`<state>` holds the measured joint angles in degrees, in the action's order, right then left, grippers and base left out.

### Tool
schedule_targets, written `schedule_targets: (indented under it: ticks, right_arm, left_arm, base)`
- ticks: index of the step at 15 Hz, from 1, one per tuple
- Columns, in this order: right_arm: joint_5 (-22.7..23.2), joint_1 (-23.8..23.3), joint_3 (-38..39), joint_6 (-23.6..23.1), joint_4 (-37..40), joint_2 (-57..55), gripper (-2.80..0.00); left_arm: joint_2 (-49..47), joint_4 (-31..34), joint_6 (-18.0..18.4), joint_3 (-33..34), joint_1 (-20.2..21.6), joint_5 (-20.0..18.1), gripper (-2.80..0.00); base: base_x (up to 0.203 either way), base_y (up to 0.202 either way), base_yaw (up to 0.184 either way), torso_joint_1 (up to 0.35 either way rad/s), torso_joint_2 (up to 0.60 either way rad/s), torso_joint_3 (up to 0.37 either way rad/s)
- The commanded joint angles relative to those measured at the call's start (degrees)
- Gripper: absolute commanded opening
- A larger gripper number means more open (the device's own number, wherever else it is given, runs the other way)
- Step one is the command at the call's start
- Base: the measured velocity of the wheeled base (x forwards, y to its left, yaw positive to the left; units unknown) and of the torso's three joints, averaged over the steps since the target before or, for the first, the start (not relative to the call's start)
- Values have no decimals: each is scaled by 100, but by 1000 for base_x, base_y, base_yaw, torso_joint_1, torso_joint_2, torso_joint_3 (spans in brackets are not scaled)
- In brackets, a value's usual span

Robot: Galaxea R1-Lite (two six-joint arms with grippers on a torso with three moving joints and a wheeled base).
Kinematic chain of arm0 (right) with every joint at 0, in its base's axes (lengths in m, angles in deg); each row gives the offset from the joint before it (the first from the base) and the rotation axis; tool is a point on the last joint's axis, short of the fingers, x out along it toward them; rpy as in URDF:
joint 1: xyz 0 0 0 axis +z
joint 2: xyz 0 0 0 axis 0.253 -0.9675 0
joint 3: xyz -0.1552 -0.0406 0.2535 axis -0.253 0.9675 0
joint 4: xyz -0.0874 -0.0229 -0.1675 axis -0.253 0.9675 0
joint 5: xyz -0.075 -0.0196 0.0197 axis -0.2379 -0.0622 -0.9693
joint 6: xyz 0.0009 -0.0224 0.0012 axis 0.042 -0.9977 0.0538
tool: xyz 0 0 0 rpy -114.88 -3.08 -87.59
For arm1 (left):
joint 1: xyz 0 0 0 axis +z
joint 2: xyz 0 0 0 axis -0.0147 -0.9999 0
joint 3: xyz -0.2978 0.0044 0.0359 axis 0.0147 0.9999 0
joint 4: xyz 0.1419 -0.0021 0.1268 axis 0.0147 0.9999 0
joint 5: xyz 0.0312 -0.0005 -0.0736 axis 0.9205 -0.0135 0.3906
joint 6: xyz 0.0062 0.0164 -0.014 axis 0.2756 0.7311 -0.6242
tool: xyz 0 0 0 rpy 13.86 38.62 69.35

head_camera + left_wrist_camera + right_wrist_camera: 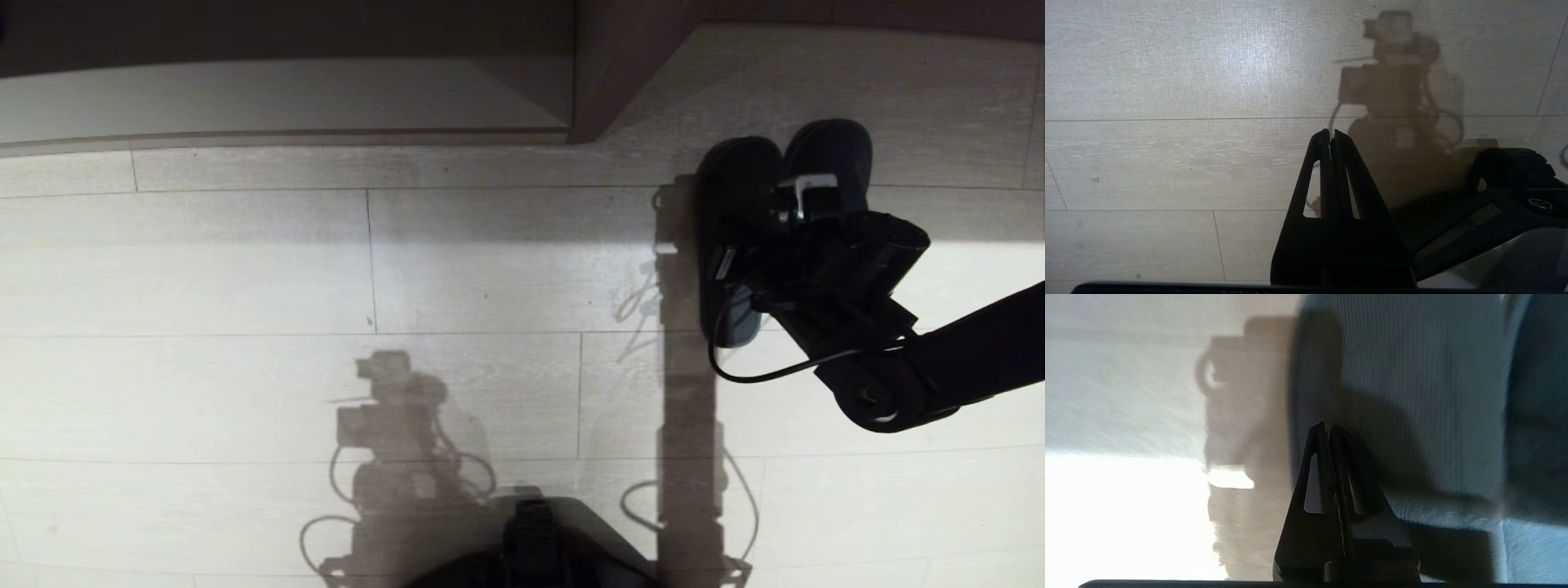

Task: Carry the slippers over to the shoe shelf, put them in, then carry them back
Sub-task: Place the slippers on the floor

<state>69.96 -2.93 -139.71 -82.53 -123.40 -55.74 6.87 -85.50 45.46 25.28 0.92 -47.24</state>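
Head view, slippers side by side, lengthwise toward shoe shelf, right gripper jaws closed, empty

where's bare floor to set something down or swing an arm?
Free: pale wood-look plank floor from the taupe shoe shelf's base board down to the robot's shadow, left of the dark grey-black slide slippers. Crowded: head view's upper right, where the right gripper, shut, sits over the pair. Left gripper, shut, hangs parked over bare floor.

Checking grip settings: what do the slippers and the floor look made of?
Slippers: probably soft foam or rubber, matte dark, with a fine ribbed texture in the right wrist view. Floor: wood-look planks, likely laminate or vinyl, pale grain with visible seams and slight sheen.
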Motion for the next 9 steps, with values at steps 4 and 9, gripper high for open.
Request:
schedule_targets:
  ticks: [4,9]
  right_arm:
    - [21,109,505,-10,0,875,-280]
    - [192,107,1877,-12,12,2413,-280]
  left_arm:
    - [0,-1,-2,0,1,1,-280]
    - [0,-1,-2,0,1,1,-280]
  base:
    - [0,0,0,0,0,0]
    - [0,0,0,0,0,0]
